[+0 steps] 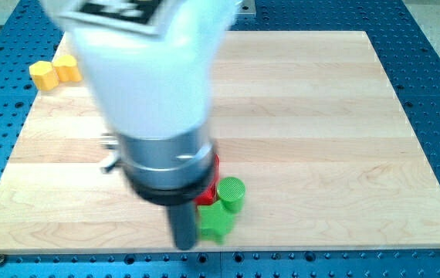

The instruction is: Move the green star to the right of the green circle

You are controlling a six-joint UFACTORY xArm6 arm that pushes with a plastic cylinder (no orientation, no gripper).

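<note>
The green star [215, 222] lies near the board's bottom edge, just below and left of the green circle [231, 193], and touches it. My tip [184, 245] is at the star's left side, close against it. A red block [209, 185] sits just above the star and left of the green circle, partly hidden by the arm.
Two yellow blocks [54, 71] sit at the board's top left corner. The arm's large white and grey body [154, 100] hides the board's middle left. A small dark object [109, 154] pokes out at the arm's left. The wooden board [320, 139] lies on a blue perforated table.
</note>
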